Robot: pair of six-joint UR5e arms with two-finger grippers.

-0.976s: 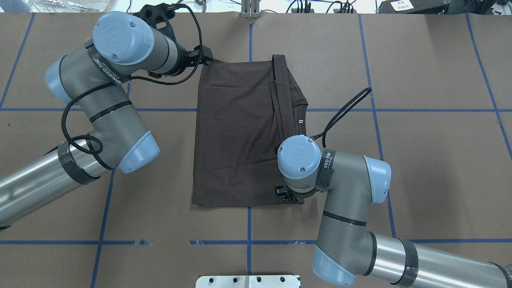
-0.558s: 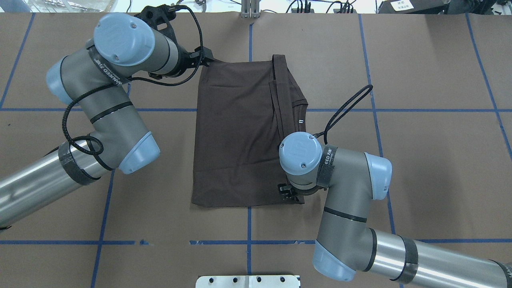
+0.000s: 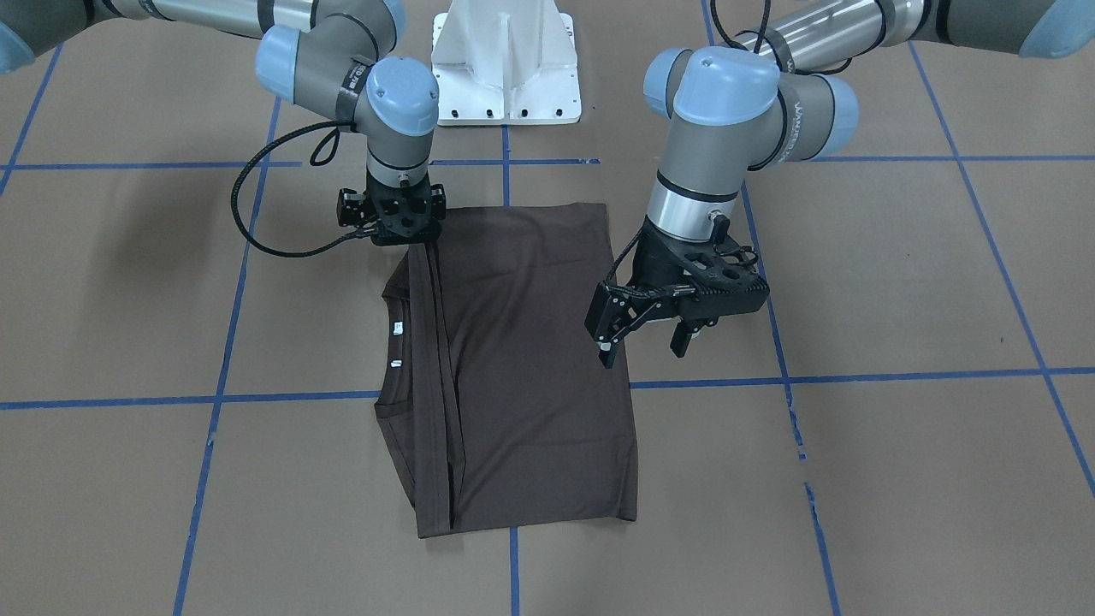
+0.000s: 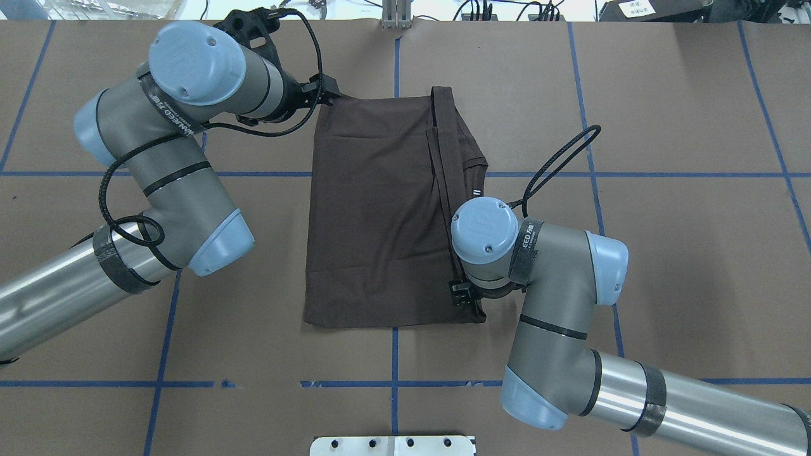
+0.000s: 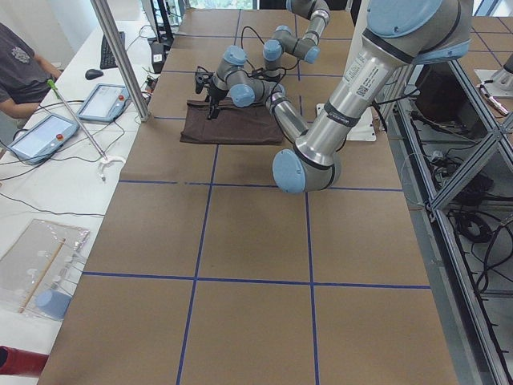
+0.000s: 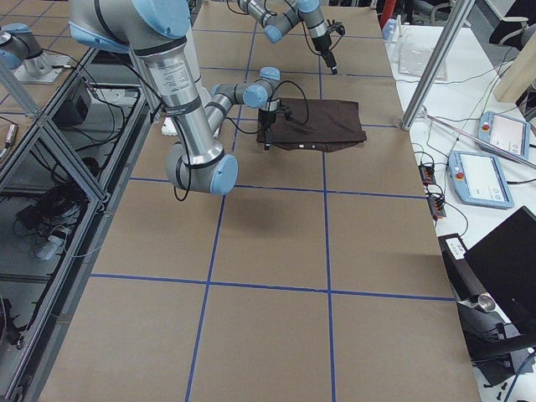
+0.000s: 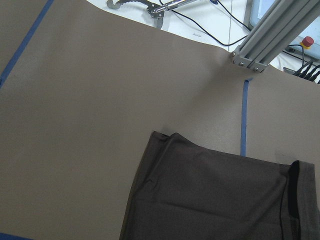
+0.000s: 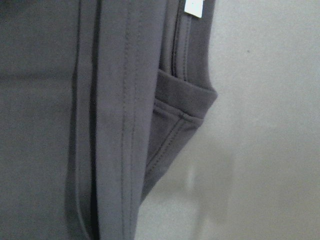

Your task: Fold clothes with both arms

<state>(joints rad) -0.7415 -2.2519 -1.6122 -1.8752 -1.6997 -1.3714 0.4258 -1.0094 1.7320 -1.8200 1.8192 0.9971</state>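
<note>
On the brown paper-covered table point(image 3: 855, 470), marked off by blue tape lines point(image 3: 898, 375), the dark brown short-sleeved T-shirt point(image 3: 530, 359) lies flat, folded into a long rectangle between my two arms. Its ribbed round collar point(image 3: 387, 404) and small white neck tags point(image 3: 397, 328) sit at the edge towards my right side, with two stitched fold edges running just beside them. My black two-finger left gripper point(image 3: 642, 352) hangs raised above the shirt's far corner on my left, fingers spread and grasping nothing. Its wrist camera looks down on that corner point(image 7: 160, 137), which lies on the table well below. My black right gripper point(image 3: 402, 231) points straight down at the shirt's near corner on the collar side, low against the cloth. Its fingers are hidden under the wrist in the overhead view and do not show in its own camera, which is filled with seams and one white tag point(image 8: 194, 7), so I cannot tell whether it is clenched or released. Behind the shirt stands the white metal pedestal point(image 3: 505, 60).
</note>
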